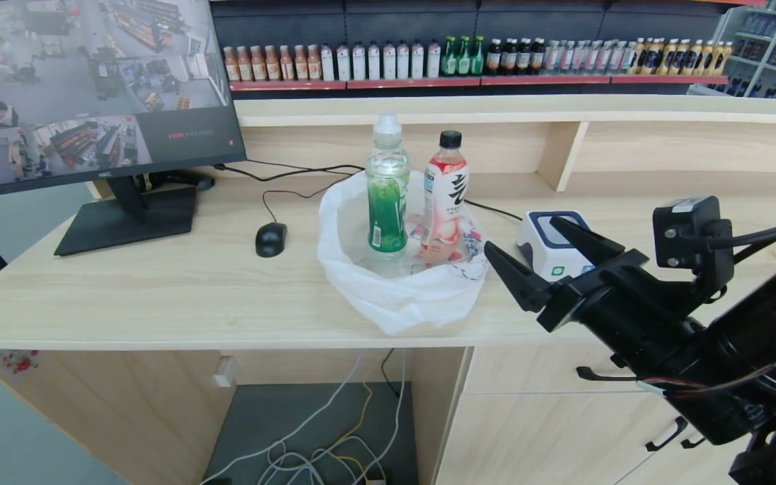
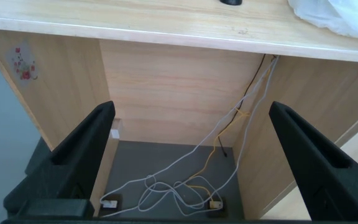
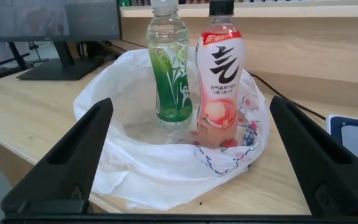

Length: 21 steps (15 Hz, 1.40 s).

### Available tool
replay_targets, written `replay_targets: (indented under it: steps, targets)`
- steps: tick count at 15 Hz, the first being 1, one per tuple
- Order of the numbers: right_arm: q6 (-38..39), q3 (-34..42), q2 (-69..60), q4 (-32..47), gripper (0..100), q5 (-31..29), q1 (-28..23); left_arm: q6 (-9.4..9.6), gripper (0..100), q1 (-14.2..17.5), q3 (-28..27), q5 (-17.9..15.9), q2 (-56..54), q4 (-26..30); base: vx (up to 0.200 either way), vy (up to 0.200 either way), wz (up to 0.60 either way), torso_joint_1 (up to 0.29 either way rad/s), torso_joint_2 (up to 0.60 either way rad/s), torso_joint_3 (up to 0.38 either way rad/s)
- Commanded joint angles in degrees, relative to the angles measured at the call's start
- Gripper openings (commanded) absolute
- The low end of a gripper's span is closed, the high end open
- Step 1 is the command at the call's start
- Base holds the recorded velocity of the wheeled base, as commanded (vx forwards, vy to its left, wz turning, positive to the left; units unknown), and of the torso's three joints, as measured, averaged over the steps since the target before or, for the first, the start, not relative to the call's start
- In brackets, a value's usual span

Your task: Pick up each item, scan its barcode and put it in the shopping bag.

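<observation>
My right gripper (image 1: pixel 550 259) hangs wide open, empty, just beside the shopping bag (image 1: pixel 395 300); green bottle (image 1: pixel 387 195) and pink bottle (image 1: pixel 445 195) stand upright inside it; my left gripper (image 2: pixel 192 109) is spread open too, below the counter (image 2: pixel 166 25)

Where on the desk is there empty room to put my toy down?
The widest bare wood is at the front left of the counter, bordered by the monitor stand, mouse and shopping bag. It is crowded on the right: bag, scanner and right gripper are close together.
</observation>
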Motion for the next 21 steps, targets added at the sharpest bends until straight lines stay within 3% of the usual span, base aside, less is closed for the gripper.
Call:
replay_targets:
  steps: [1, 6, 21]
  targets:
    - [0.0, 0.1, 0.2, 0.1, 100, 0.0, 0.0, 0.01, 100, 0.0, 0.0, 0.1, 0.0, 0.0, 0.000, 0.000, 0.00, 0.000, 0.00, 0.000]
    - [0.8, 0.0, 0.8, 0.1, 100, 0.0, -0.5, -0.17, 100, 0.0, 0.0, 0.1, 0.0, 0.0, 0.000, 0.000, 0.00, 0.000, 0.00, 0.000]
    - [0.9, 1.5, 0.6, 0.1, 100, 0.0, -0.5, -0.43, 100, 0.0, 0.0, 0.1, 0.0, 0.0, 0.000, -0.200, 0.00, 0.002, 0.00, 0.000]
